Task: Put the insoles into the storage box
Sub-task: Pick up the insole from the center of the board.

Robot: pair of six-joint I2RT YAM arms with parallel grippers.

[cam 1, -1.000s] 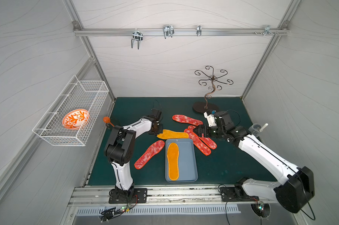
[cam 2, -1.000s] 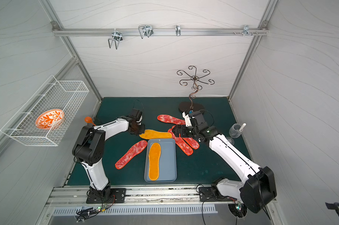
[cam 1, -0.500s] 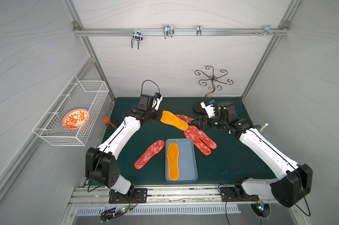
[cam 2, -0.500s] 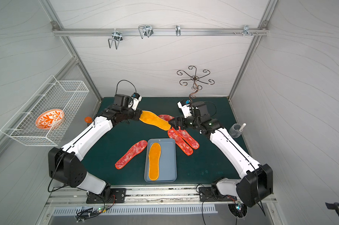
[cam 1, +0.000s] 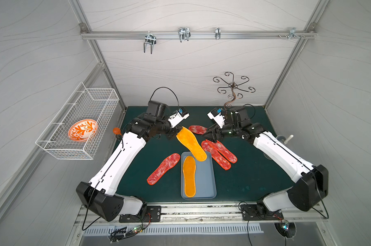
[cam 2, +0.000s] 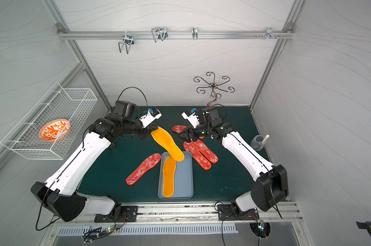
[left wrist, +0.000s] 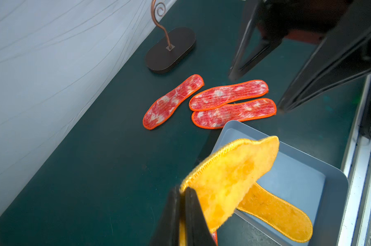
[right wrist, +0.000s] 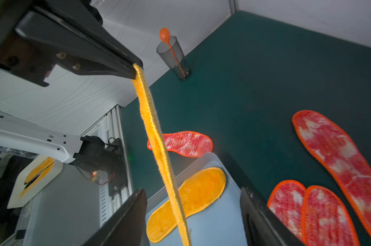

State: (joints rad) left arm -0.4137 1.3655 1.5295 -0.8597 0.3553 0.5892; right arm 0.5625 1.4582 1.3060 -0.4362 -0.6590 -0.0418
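The left claw [left wrist: 183, 191], clamped on the heel of a limp yellow insole [cam 1: 191, 143], dangles it over the far end of the box [cam 1: 206, 176], where it may drape across the rim if dropped; the right claw [cam 1: 209, 138] gapes empty.

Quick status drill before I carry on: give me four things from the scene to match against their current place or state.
1. left gripper
2. right gripper
3. storage box
4. patterned bowl

A. in the wire basket
B. open, empty
C. shut on the hanging yellow insole
D. contains the flat yellow insole

Pairs: 1-C, 2-B, 3-D, 4-A
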